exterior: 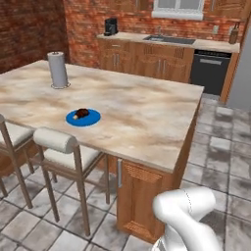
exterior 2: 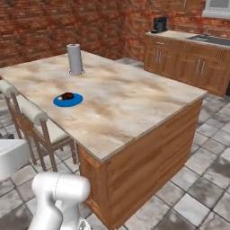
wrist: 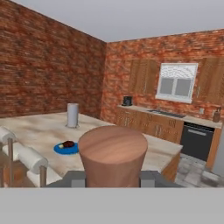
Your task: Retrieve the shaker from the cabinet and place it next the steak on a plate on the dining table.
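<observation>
1. Our end effector (wrist: 112, 177) grips the shaker (wrist: 113, 153) upright, off the table (exterior: 147, 117)
2. We see the steak (exterior: 81, 113) on the blue plate (exterior: 93, 119), near the paper towel roll (exterior: 58, 69)

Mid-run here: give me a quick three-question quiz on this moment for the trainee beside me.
1. True or false: the shaker already stands on the dining table.
2. What lies on the plate? A) steak B) shaker C) nothing
3. Fill in: the tall grey paper towel roll stands ___ the plate.

Key:
1. False; the gripper is shut on it, off the table.
2. A, the steak.
3. Apart from, farther along the tabletop.
</observation>
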Robot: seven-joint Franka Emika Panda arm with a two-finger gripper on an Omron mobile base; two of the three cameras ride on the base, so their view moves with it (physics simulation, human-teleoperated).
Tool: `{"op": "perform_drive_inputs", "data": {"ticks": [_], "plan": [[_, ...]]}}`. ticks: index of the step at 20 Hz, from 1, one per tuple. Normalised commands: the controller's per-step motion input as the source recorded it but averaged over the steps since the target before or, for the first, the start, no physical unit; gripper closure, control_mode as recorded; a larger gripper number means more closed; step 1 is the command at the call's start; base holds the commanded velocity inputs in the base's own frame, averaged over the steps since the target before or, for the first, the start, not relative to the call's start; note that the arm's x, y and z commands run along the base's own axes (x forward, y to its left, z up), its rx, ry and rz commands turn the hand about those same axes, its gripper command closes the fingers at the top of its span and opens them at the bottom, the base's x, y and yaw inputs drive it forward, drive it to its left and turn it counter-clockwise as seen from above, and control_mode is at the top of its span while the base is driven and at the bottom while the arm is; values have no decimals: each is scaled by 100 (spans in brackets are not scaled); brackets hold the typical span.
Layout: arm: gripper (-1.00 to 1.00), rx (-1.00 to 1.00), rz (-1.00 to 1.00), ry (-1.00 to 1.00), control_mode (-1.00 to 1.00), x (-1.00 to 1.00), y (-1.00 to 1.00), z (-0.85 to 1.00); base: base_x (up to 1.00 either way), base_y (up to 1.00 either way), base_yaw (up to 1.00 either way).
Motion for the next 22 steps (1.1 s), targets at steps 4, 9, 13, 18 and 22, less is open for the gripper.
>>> {"op": "perform_drive_inputs", "data": {"ticks": [4, 9, 13, 18, 22], "plan": [[100, 0, 0, 0, 100, 0, 0, 0, 56, 100, -21], [100, 0, 0, 0, 100, 0, 0, 0, 91, 100, -29], [100, 0, 0, 0, 100, 0, 0, 0, 64, 100, -29], [100, 0, 0, 0, 100, 0, 0, 0, 67, 100, -30], [100, 0, 0, 0, 100, 0, 0, 0, 95, 73, -35]]}}
